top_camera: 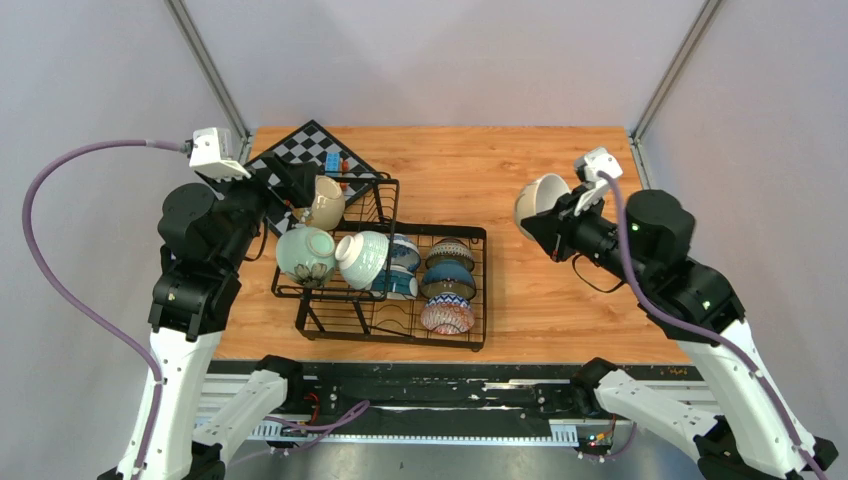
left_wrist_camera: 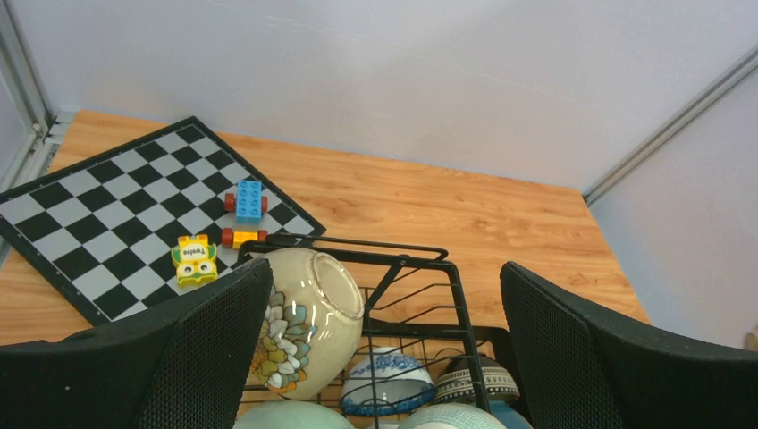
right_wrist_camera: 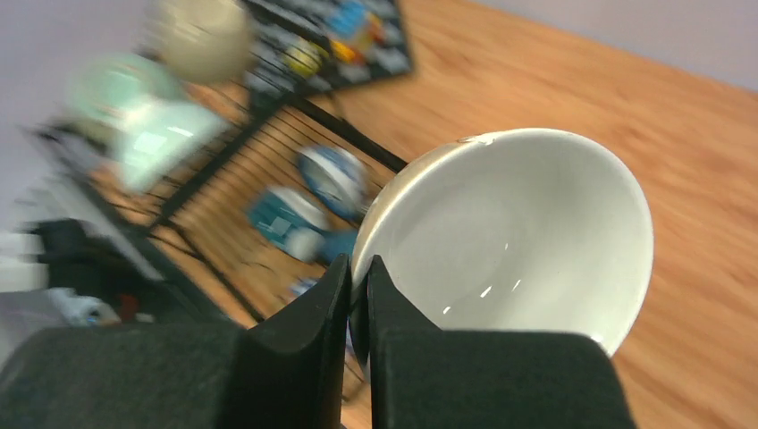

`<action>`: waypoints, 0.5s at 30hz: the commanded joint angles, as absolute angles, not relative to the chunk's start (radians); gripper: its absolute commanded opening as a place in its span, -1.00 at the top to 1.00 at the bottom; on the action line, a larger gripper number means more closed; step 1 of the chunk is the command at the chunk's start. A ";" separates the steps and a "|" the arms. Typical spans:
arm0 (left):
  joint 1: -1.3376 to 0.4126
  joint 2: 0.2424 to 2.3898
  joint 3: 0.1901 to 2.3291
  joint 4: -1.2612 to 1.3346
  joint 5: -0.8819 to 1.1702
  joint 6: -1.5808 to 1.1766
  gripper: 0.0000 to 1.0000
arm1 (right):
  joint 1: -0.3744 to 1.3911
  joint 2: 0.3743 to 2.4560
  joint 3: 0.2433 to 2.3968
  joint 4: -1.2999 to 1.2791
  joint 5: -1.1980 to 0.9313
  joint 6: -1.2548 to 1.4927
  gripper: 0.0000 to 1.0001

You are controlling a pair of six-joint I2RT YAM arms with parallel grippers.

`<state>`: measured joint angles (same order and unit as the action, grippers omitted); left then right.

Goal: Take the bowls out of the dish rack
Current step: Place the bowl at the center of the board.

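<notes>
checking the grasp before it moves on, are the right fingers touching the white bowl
Touching. The right wrist view shows the right fingers closed on the rim of the white bowl, one finger on each side, no gap.

Only one readable mark, in left wrist view: white label on yellow toy block [left_wrist_camera: 196,259], which stands on chessboard [left_wrist_camera: 98,223]. Dark print appears to read "Twelve"; letters tiny and tilted, reading uncertain.
</notes>
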<state>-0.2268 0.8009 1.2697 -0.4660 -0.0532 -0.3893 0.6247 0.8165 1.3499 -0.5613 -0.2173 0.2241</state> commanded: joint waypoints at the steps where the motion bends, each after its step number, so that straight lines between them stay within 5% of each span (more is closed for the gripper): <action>1: -0.233 0.771 1.249 -0.467 -0.052 -0.381 -1.00 | 0.671 0.823 1.337 -0.818 0.269 0.005 1.00; 6: -0.238 0.747 1.252 -0.451 -0.057 -0.393 -1.00 | 0.719 0.817 1.269 -0.815 0.413 -0.078 1.00; 15: -0.239 0.781 1.221 -0.260 0.309 -0.525 -1.00 | 0.972 0.761 1.170 -0.763 0.208 -0.227 1.00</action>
